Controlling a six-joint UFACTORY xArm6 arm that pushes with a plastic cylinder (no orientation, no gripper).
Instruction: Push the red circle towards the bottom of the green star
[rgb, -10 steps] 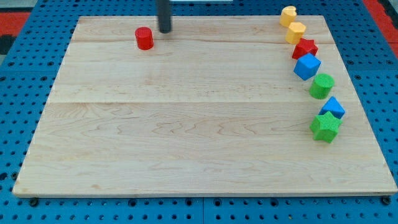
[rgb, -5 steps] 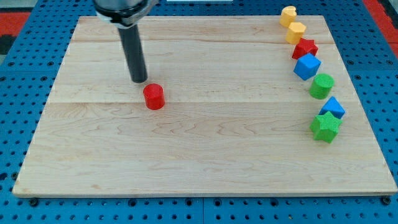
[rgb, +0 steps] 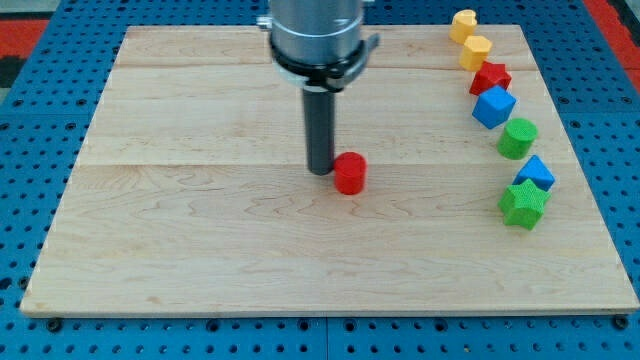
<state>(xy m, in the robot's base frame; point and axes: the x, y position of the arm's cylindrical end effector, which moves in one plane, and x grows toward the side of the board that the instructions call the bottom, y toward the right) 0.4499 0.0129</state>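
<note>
Since the earlier frame we note the red circle (rgb: 349, 173) has shifted right to frame centre, our tip (rgb: 321, 170) with it. The tip, a plain rod gripping nothing, touches its left side. Green star (rgb: 522, 204) sits well apart, right edge.

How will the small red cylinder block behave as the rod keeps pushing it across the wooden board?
The red cylinder block stands squat and upright, so it probably slides rather than tips. My tip sits against its upper-left side; the round wall may let it slip off sideways. The smooth wooden board likely offers little drag.
</note>
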